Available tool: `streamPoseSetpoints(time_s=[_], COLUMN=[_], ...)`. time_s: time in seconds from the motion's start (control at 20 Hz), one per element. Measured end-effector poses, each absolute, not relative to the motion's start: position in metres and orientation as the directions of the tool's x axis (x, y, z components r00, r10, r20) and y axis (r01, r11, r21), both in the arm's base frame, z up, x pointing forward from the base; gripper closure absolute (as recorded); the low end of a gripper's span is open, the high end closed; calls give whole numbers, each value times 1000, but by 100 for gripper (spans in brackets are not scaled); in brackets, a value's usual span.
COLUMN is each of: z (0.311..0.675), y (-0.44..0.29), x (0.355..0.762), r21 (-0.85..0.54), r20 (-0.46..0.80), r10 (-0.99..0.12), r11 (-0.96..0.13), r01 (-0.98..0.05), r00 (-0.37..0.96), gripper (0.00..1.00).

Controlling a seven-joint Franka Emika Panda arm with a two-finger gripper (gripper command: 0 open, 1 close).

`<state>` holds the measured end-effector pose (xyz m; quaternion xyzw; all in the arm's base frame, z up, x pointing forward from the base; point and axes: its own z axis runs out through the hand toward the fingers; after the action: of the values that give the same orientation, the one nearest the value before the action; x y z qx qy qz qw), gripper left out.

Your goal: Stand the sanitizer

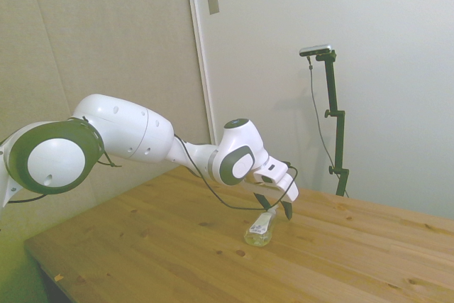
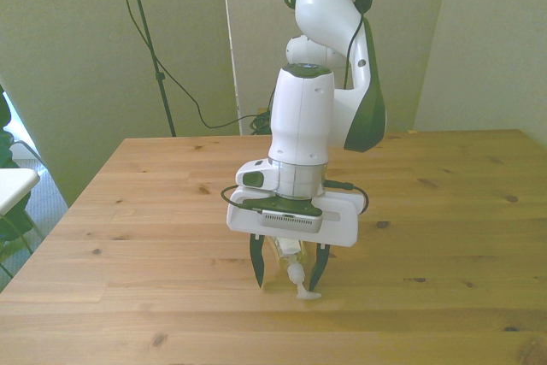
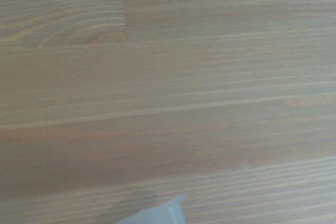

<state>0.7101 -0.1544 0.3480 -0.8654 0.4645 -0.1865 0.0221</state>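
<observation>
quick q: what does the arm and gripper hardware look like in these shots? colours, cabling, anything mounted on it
White Franka arm with rounded shells and dark grey-green joint caps and side panels. A black cable loops loosely from the forearm to the wrist. At the wrist sits a flat white flange carrying a grey camera module. The gripper has two short, dark, tapered fingers. No readable markings.

sanitizer (image 2: 296,278) body: mostly hidden behind the gripper (image 2: 288,273) in the front view
sanitizer label: too small to read
wrist view: blurred; sanitizer (image 3: 157,212) cut off by the edge
</observation>
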Motion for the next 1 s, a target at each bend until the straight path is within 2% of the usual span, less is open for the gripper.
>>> streamPoseSetpoints(time_s=[0.6, 1.0], z=[348, 350], y=[-166, -158], x=[706, 704], r21=[-223, -257], r20=[240, 243], r10=[-850, -875], r11=[-518, -474], r01=[-825, -842], r00=[469, 418], gripper=[100, 100])
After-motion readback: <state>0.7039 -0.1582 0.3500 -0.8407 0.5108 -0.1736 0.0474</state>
